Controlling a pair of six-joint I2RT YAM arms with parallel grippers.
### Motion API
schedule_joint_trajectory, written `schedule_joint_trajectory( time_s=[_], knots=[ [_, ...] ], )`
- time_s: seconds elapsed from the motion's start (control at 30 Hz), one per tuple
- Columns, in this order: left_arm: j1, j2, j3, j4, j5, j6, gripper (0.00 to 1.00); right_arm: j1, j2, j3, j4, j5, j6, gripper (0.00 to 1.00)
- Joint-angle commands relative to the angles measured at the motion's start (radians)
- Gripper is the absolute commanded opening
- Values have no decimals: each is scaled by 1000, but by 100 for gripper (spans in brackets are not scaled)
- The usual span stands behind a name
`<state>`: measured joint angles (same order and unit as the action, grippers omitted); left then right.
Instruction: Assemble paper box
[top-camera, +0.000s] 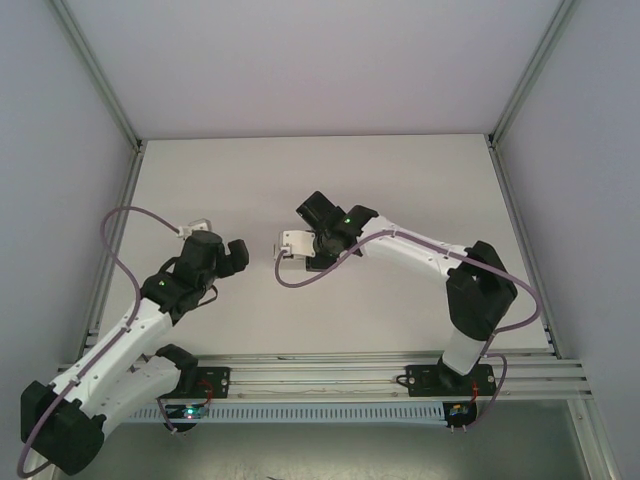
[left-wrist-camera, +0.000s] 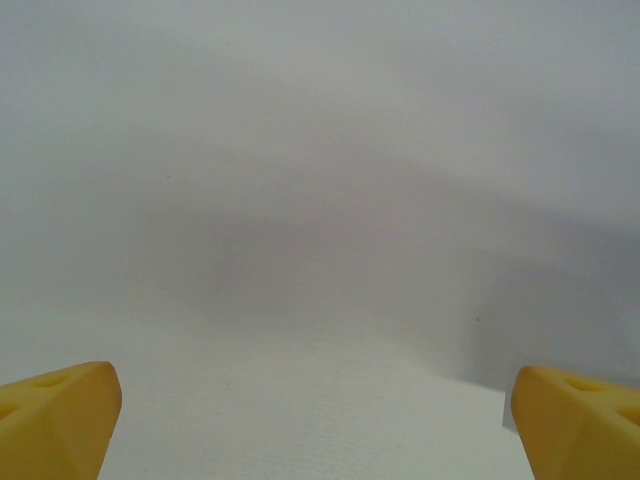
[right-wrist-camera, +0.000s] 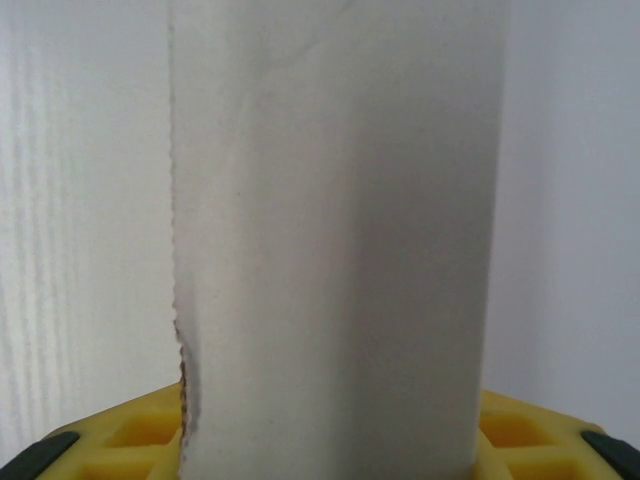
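We see our left gripper (left-wrist-camera: 320, 435) with its jaws wide apart, two yellow fingertips (left-wrist-camera: 55, 425) poking in at the bottom corners. Between them and beyond the gripper lies the white table (left-wrist-camera: 320, 120), finely textured close to the gripper and crossed farther off by a soft grey shadow (left-wrist-camera: 330, 250). Against the inner edge of the gripper's right-hand fingertip sits a small pale sliver (left-wrist-camera: 507, 410); we cannot tell what it is.

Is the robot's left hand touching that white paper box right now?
Apart. The top view shows a strip of bare table between the left gripper and the paper box.
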<state>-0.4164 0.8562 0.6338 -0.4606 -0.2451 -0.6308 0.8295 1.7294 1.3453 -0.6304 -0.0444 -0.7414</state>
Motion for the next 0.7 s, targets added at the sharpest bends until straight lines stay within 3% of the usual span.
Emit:
schedule_joint_trajectory(
  time_s=[0.0,0.2,0.4,0.67],
  knots=[
    [14,-24,-17,-13,-40,7,100,25,-69,-74,118,176,12,30],
    [15,-32,-31,-14,-56,0,100,60,-104,-297,554,501,-160,30],
    [15,-16,-29,-13,-62,2,100,62,-46,-406,796,531,-250,27],
    [16,-10,-37,-12,-73,8,100,62,5,-499,904,493,-240,32]
  ],
)
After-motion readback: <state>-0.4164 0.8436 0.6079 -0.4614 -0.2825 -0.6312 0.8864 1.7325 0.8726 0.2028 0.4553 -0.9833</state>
